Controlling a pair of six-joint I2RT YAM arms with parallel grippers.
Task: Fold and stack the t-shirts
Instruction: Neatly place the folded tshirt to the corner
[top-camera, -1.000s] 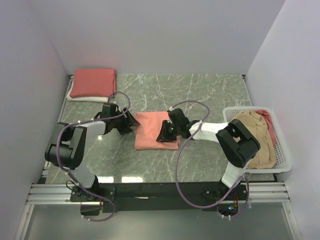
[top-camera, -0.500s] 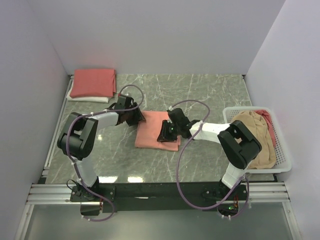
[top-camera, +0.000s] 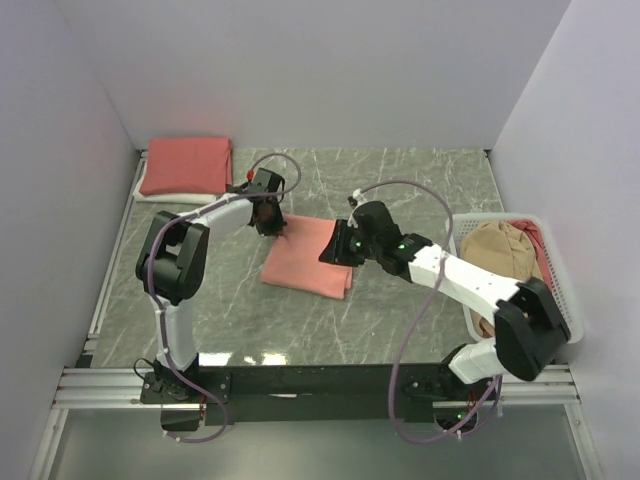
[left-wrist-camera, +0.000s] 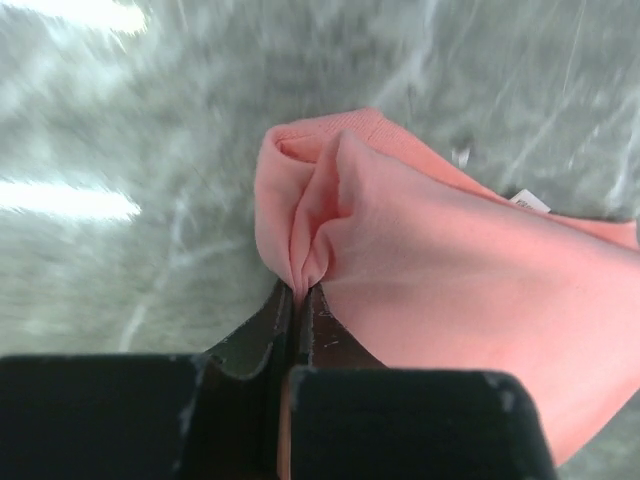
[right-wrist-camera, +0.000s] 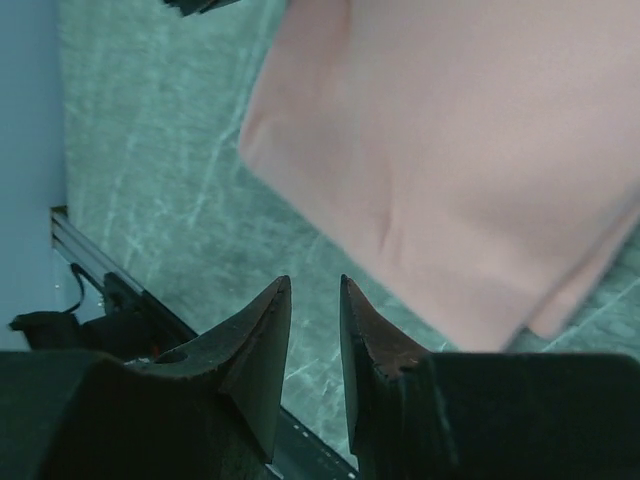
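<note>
- Your left gripper (left-wrist-camera: 297, 303) is clamped on the far-left corner of the folded salmon-pink cotton t-shirt (top-camera: 305, 266), which lies mid-table on the grey-green marble tabletop (top-camera: 420, 180).
- Your right gripper (right-wrist-camera: 313, 300) hangs at the shirt's right edge — fingers slightly apart, holding nothing.
- Since a second ago the shirt has skewed — your left gripper has moved farther back.

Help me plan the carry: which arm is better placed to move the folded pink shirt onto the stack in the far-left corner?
Likely left. The left tool is shut on a corner of the folded shirt and sits nearer the stack; the right tool is open, gripping nothing.
</note>
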